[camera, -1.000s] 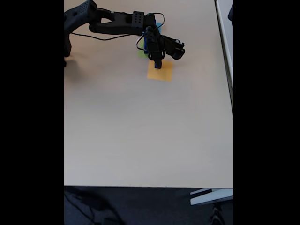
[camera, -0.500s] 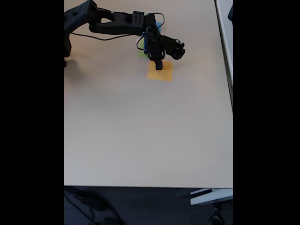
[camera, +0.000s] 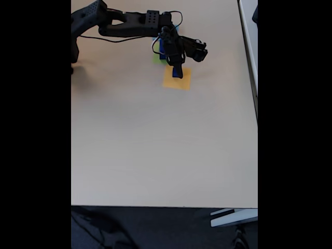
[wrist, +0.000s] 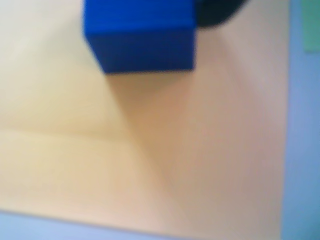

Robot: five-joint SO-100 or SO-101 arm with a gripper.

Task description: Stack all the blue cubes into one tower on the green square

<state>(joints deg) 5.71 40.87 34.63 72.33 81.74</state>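
In the fixed view my gripper (camera: 178, 71) hangs over the top edge of the orange square (camera: 177, 79), opening around a small blue cube (camera: 179, 73) that shows between the dark fingers. Left of it, another blue cube (camera: 162, 49) stands on the green square (camera: 156, 58), partly hidden by the wrist. The wrist view is blurred. It shows the blue cube (wrist: 140, 35) at the top, above the orange square (wrist: 150, 160), with a dark finger (wrist: 220, 10) beside it. A sliver of the green square (wrist: 312, 25) sits at the right edge.
A light-blue paper square (camera: 178, 27) peeks out behind the arm at the table's far end. The arm's base (camera: 78, 36) stands at the far left. The table's right edge (camera: 249, 78) and near edge (camera: 164, 206) border a wide bare tabletop.
The gripper has opened a little over the orange square. Blue now shows between its fingers where only dark fingertips showed before.
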